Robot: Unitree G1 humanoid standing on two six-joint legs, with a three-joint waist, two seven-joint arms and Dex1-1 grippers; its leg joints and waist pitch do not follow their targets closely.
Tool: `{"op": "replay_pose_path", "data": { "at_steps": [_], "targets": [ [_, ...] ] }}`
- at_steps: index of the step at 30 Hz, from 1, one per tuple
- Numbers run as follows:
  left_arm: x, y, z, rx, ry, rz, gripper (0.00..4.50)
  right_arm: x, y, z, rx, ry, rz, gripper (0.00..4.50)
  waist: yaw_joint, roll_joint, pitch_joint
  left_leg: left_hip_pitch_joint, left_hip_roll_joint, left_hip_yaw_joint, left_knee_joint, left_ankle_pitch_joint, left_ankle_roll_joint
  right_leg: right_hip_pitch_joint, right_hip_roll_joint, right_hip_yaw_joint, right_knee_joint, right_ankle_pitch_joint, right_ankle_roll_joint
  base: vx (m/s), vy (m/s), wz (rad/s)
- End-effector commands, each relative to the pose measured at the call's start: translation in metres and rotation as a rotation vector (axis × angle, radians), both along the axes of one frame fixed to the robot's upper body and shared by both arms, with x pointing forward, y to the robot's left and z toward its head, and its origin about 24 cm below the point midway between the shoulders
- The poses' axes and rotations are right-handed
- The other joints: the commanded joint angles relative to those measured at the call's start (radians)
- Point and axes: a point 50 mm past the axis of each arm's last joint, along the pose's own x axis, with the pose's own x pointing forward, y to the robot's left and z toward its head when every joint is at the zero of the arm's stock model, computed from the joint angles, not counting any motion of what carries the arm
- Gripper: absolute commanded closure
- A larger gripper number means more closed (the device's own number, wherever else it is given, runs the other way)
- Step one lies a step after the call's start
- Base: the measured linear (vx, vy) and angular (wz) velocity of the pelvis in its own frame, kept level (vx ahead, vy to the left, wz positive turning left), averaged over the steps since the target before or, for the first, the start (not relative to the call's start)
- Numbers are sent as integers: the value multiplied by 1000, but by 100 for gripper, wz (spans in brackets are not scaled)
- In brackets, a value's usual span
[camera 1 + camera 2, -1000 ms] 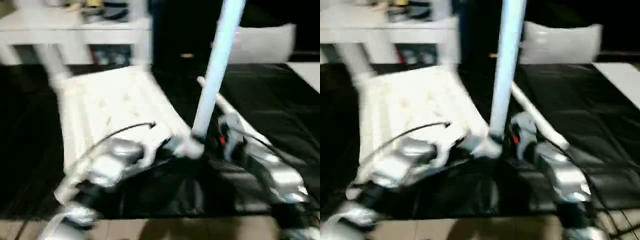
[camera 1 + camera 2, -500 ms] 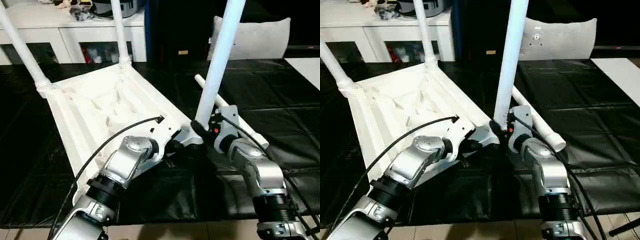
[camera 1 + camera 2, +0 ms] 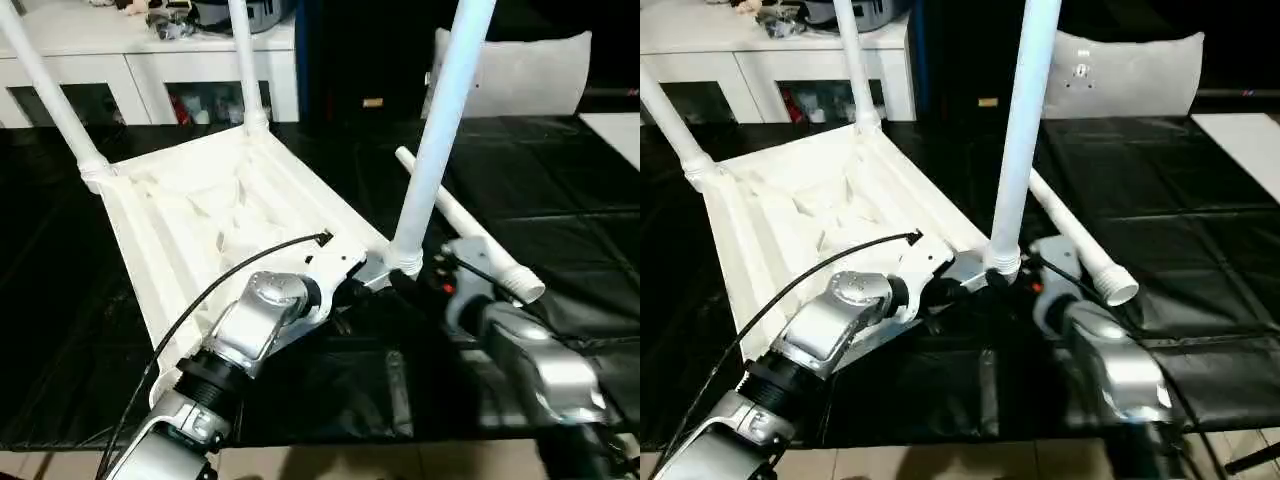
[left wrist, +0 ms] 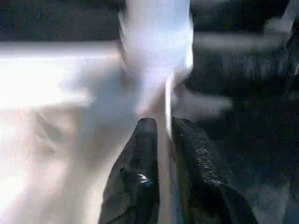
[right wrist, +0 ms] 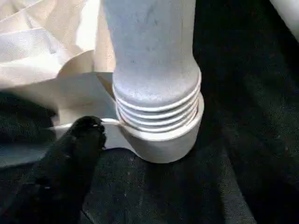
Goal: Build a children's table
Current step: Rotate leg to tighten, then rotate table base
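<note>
The white table top (image 3: pixel 200 220) lies upside down on the black sheet, ribs facing up. Three legs stand in its corner sockets: two at the far corners (image 3: pixel 50 90) (image 3: pixel 245 60) and one at the near right corner (image 3: pixel 440 130). A loose leg (image 3: pixel 480 235) lies on the sheet to the right. My left gripper (image 3: pixel 355 290) is at the near right corner. Its fingers (image 4: pixel 147 140) stand a narrow gap apart around the top's thin rim (image 4: pixel 168 107). My right gripper (image 3: pixel 428 288) is open just to the right and in front of that leg's ribbed base (image 5: pixel 159 116), one finger (image 5: pixel 79 140) beside the socket.
A white cabinet with glass doors (image 3: pixel 150 60) stands at the back left, with clutter on top. A grey cushion (image 3: pixel 520 70) leans at the back right. The black sheet (image 3: pixel 560 200) covers the work surface, and a pale floor shows at its near edge.
My right gripper has opened wide and drawn back a little from the leg's base. The left fingers have parted slightly on the rim. The camera has shifted a little.
</note>
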Motion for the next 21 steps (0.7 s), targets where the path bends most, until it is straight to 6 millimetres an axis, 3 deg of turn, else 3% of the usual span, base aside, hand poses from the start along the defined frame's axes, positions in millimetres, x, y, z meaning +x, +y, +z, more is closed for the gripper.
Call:
{"op": "replay_pose_path", "data": {
  "at_steps": [1,6,11,12,14,15,16,18,21],
  "targets": [
    [3,3,14,-9,-60,-8,349,-2,4,7,9,-23,52,0,7,-16,-62,-2,40,-14,-61,-148,68,60,-80,45,-85,-320,-141,0,0,0],
    [-1,25,39,-55,-88,4,349,-16,11,19,11,2,276,0,17,-14,-61,-1,44,-15,-60,-142,74,60,-80,45,-77,-312,-145,0,0,0],
    [1,75,54,46,-124,132,349,-18,21,15,-4,47,361,0,10,-11,-57,3,38,-16,-61,-172,56,51,-76,43,-87,-403,-120,0,0,0],
    [1,84,55,68,-130,154,366,-17,22,15,-4,49,367,0,15,-28,-57,3,38,-17,-63,-165,54,53,-80,43,-83,-422,-112,0,0,0],
    [2,103,59,124,-143,213,366,-16,24,14,-4,63,366,0,13,-17,-56,9,40,-16,-63,-179,44,44,-77,43,-88,-441,-105,0,0,0],
    [3,119,62,176,-154,262,395,-15,25,13,-5,73,366,0,13,-16,-57,9,41,-18,-65,-178,39,44,-75,44,-83,-416,-107,0,0,0],
    [3,128,63,215,-160,293,402,-15,25,11,-8,83,363,0,11,-25,-58,7,42,-18,-66,-170,38,46,-74,46,-78,-379,-111,0,0,0],
    [2,157,66,352,-170,381,415,-11,25,7,-30,99,340,0,12,-21,-57,9,42,-19,-66,-174,33,43,-74,47,-73,-357,-124,0,0,0],
    [0,175,67,443,-151,433,438,-5,26,3,-42,106,309,0,9,-19,-57,11,40,-18,-66,-178,16,44,-76,49,-70,-338,-137,0,0,0]
  ]
}}
